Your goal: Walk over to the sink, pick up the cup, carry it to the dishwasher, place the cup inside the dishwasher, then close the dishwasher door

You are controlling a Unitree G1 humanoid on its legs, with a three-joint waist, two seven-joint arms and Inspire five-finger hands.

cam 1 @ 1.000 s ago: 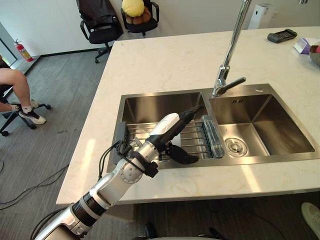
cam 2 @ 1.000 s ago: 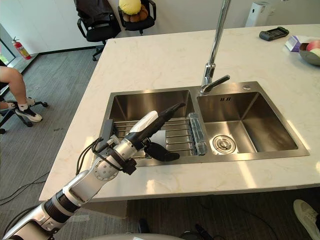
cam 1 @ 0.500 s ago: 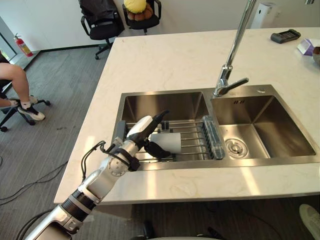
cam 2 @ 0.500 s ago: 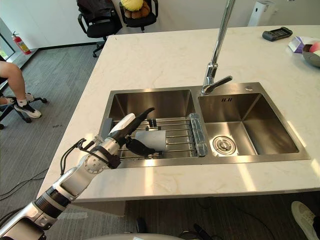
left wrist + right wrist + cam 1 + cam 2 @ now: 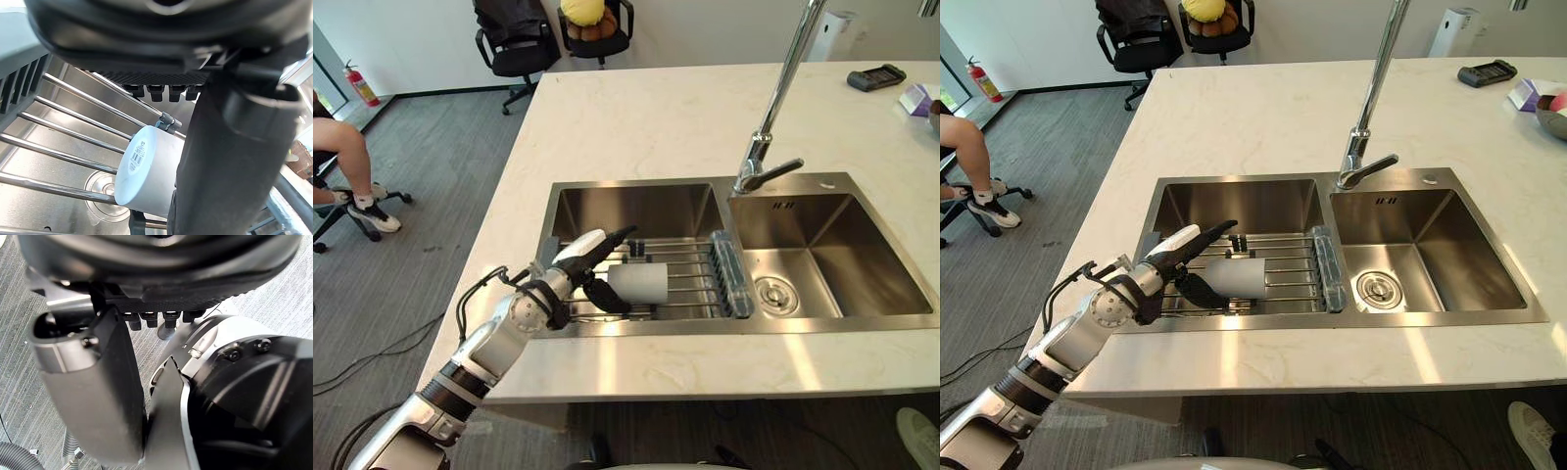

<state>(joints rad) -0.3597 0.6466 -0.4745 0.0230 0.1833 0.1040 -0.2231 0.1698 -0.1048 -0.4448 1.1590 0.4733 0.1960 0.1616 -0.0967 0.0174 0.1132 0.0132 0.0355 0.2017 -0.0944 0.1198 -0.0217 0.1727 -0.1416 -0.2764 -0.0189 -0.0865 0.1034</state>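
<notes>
Trouble most likely from rolling: cup (image 5: 641,282) on its side along the bars of the wire rack (image 5: 690,262) in the left basin of the sink (image 5: 636,201), labelled base facing the left hand (image 5: 590,264). Left hand spread wide and closed on nothing, fingers (image 5: 612,238) straight above the cup, thumb (image 5: 230,161) low beside its wall; touching or merely close, cannot tell. Closing from this reach looks risky: with little more than the base end between thumb and fingers, a squeeze on a smooth round wall probably pushes it outward and sends it rolling across the bars. Second hazard, a fingertip or the thumb dropping between 2 bars and snagging there, jamming the close or jolting the rack under the cup. Third, a shallow hold at 1 end: likely to let the cup tip mouth-down on the lift, slip free and fall back onto the rack. Safer, by this reading, to push deeper over the cup's middle before curling. No backup from the right hand (image 5: 88,382), relaxed and empty, hanging over the floor (image 5: 274,298).
</notes>
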